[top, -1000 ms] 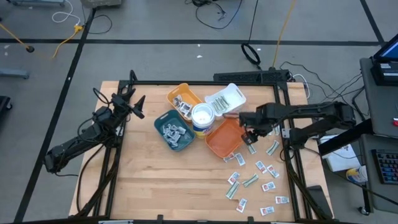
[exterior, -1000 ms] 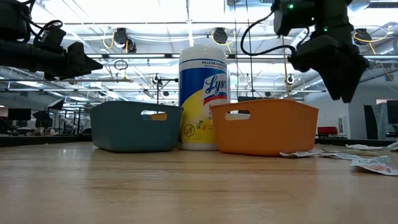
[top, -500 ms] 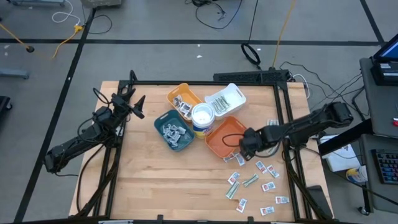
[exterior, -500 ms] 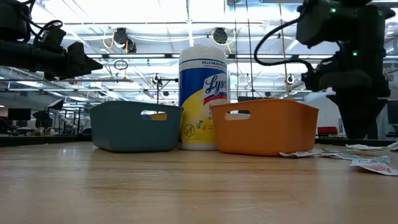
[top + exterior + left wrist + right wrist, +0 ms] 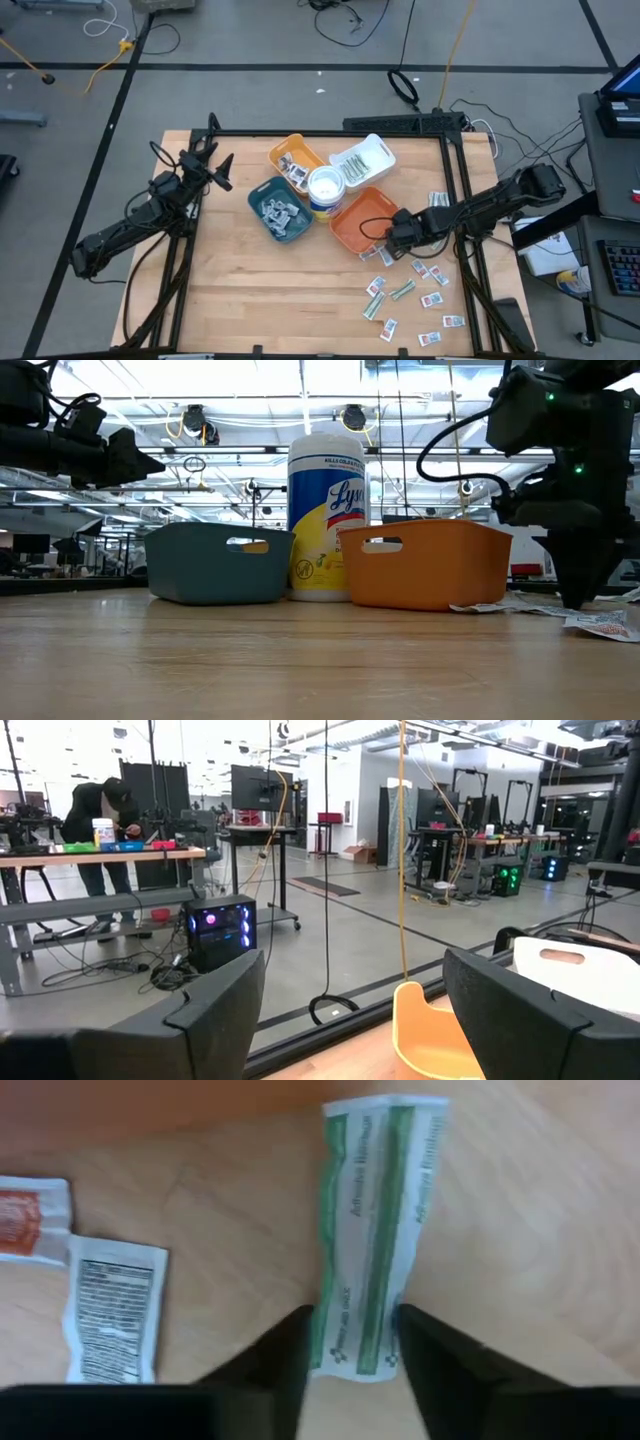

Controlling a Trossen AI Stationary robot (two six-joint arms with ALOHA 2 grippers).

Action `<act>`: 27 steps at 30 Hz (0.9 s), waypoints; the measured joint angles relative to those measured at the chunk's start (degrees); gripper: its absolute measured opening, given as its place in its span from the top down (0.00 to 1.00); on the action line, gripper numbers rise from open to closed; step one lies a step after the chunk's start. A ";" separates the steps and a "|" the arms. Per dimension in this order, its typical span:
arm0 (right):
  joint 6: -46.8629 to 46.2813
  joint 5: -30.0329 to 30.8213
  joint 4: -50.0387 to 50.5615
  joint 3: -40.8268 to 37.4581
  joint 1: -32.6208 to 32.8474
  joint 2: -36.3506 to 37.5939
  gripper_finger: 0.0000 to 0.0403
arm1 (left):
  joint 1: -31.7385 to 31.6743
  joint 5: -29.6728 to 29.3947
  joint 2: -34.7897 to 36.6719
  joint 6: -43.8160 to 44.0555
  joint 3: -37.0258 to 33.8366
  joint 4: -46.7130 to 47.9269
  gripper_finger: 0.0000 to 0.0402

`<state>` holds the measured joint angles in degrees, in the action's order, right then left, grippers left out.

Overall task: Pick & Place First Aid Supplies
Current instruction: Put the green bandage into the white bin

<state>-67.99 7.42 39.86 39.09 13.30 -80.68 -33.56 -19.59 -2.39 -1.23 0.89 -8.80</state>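
Right gripper point(image 5: 352, 1342) straddling one end of a green-white strip point(image 5: 372, 1230), fingers not yet clenched. Judged light, thin and limp: pinch across its narrow width. Left gripper point(image 5: 355, 1005) waits released, far left.

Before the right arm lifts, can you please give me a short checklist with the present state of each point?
1. Right gripper down at the table beside the orange tray: ok.
2. Green-white strip lies between its fingers: ok.
3. Fingers fully closed on the strip: cannot tell; both sit at its edges.
4. Only one packet in the grip: ok; the white packet lies apart.
5. Orange tray has free space: ok, its floor looks bare in the high view.
6. Left gripper out of the way: ok, open, raised at the table's left side.
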 joint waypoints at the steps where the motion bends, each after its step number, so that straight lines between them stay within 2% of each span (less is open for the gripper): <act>1: -0.40 -0.22 -0.13 0.00 0.00 0.00 0.73 | -0.02 -0.02 0.00 0.00 0.00 -0.02 0.23; 4: -0.47 -2.21 -0.97 0.00 -0.06 0.00 0.92 | 0.00 -0.01 0.00 0.00 0.00 -0.02 0.23; 6: -0.51 -3.01 -0.09 0.25 0.02 0.45 0.97 | -0.02 -0.02 0.00 0.00 0.00 -0.02 0.23; 17: 0.38 -9.01 22.22 10.97 -0.07 3.97 0.99 | -0.02 -0.02 0.00 0.00 0.00 -0.07 0.23; 22: 1.40 -9.09 33.65 19.46 -1.44 5.03 0.99 | -0.02 -0.02 0.00 0.00 0.00 -0.01 0.23; 27: 2.86 -9.05 40.16 26.43 -3.44 5.03 1.00 | -0.01 -0.02 0.00 0.00 0.00 -0.01 0.23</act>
<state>-65.13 -1.63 80.03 65.52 9.86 -75.66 -33.57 -19.61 -2.39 -1.23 0.89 -8.80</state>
